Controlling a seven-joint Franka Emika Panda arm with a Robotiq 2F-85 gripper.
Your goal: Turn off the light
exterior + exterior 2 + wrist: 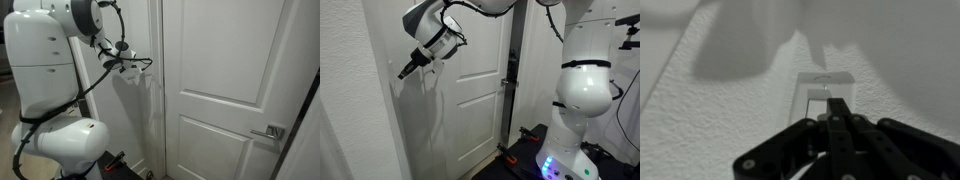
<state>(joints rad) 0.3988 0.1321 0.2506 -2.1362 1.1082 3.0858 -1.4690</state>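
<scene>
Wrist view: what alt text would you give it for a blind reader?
A black gripper, closed to a narrow tip, reaches from the bottom edge to a small white switch plate on a textured white wall. Soft shadows fall above it.

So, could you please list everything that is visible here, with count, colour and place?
switch: 1, white, on the wall, at the tool's tip
wall: 1, white, textured, beside the door
door: 1, white, panelled, next to the robot
handle: 1, silver, on the door
arm: 1, white, reaching to the wall
tool: 1, black, fingers together, pointing at the switch
</scene>
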